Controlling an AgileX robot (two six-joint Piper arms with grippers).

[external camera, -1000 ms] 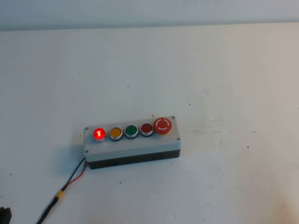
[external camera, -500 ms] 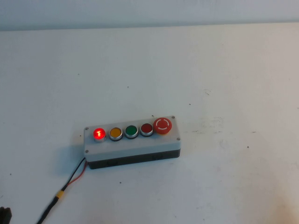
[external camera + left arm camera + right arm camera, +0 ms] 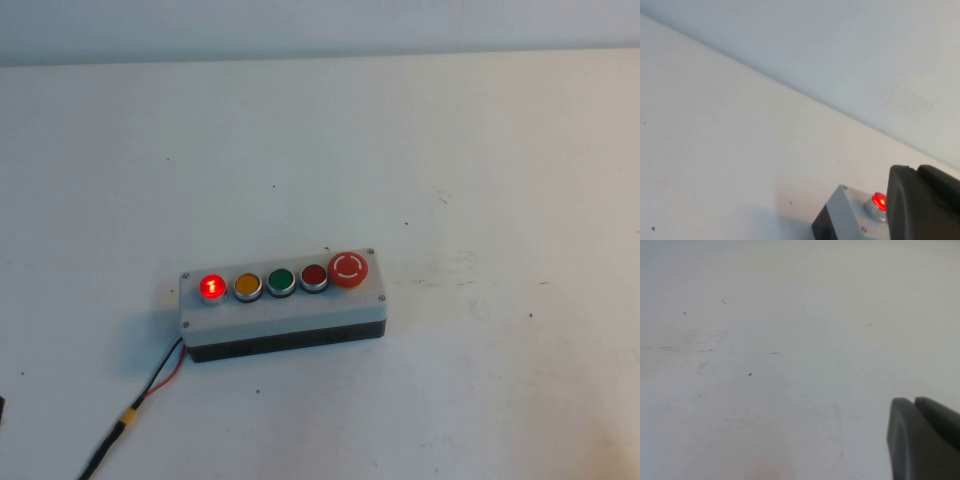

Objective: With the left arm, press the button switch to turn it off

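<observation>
A grey button box [image 3: 290,312] lies on the white table. Its leftmost button [image 3: 212,287] glows red. Beside it in a row are a yellow button [image 3: 247,285], a green button [image 3: 281,281], an unlit red button [image 3: 314,276] and a red mushroom stop [image 3: 349,268]. In the left wrist view my left gripper [image 3: 916,169] is shut and empty, off the box's left end; the lit button [image 3: 879,201] shows just beside its fingers. My right gripper [image 3: 914,400] is shut and empty over bare table and does not show in the high view.
A black and red cable [image 3: 140,398] with a yellow band runs from the box's left end to the table's front edge. A pale wall stands behind the table's far edge.
The dark piece of the left arm at the high view's bottom left corner has slipped almost out of the picture. The box and its lit button are unchanged.
</observation>
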